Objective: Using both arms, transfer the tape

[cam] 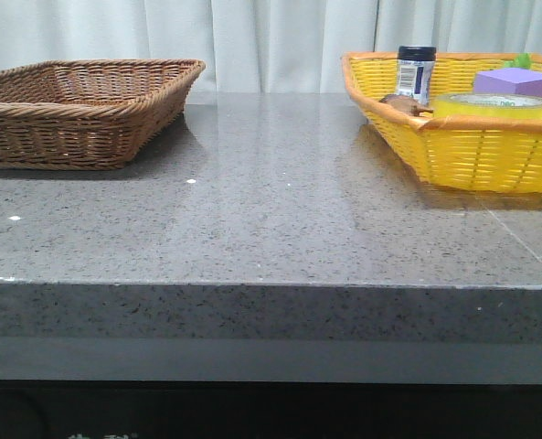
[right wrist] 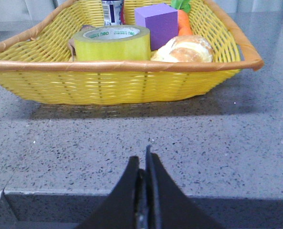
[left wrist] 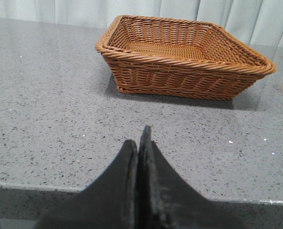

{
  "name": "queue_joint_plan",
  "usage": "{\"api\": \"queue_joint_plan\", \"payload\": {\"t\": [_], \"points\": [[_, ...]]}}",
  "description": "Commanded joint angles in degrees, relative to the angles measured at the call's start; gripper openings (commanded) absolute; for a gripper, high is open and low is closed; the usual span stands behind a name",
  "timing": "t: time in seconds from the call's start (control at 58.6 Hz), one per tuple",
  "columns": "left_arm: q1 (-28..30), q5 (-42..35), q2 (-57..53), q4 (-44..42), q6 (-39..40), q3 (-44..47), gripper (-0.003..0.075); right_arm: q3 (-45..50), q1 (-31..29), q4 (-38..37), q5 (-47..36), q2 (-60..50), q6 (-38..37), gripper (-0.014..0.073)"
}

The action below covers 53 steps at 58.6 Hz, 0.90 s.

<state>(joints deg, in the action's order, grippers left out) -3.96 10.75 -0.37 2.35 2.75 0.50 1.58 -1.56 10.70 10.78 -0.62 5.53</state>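
On grey speckled stone before pale curtains, left hand (left wrist: 140, 143) and right hand (right wrist: 143, 162) hover pressed closed.

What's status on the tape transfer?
Left gripper shut, empty. Right gripper shut, empty. Tape flat in yellow basket, beside purple block. Brown basket empty.

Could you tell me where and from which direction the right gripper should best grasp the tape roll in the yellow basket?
The tape lies flat, core hole up, in the yellow basket. Probably come from above with the right gripper, one finger in the core, one outside, on the side away from the purple block.
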Motion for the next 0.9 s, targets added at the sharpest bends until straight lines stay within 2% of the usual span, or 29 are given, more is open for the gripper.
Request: {"api": "queue_joint_plan", "payload": {"t": [0.0,0.632,0.802,0.888], "points": [[0.18,-4.96,-1.04,0.50,0.21,2.18,-0.0020,-1.46,-0.39,-0.08,-4.21,-1.50,0.52,-0.0069],[0.18,-5.15,-1.04,0.50,0.21,2.18,-0.0020,-1.46,-0.39,-0.08,-4.47,-1.50,0.52,-0.0069],[0.18,-10.75,-1.04,0.50,0.21,1.37,-0.0020,-1.88,-0.39,-0.08,-5.29,-1.50,0.52,-0.0069],[0.18,-10.75,-0.79,0.50,0.21,-1.14,-0.0020,-4.13,-0.39,-0.08,-4.06,-1.45,0.52,-0.0068]]}}
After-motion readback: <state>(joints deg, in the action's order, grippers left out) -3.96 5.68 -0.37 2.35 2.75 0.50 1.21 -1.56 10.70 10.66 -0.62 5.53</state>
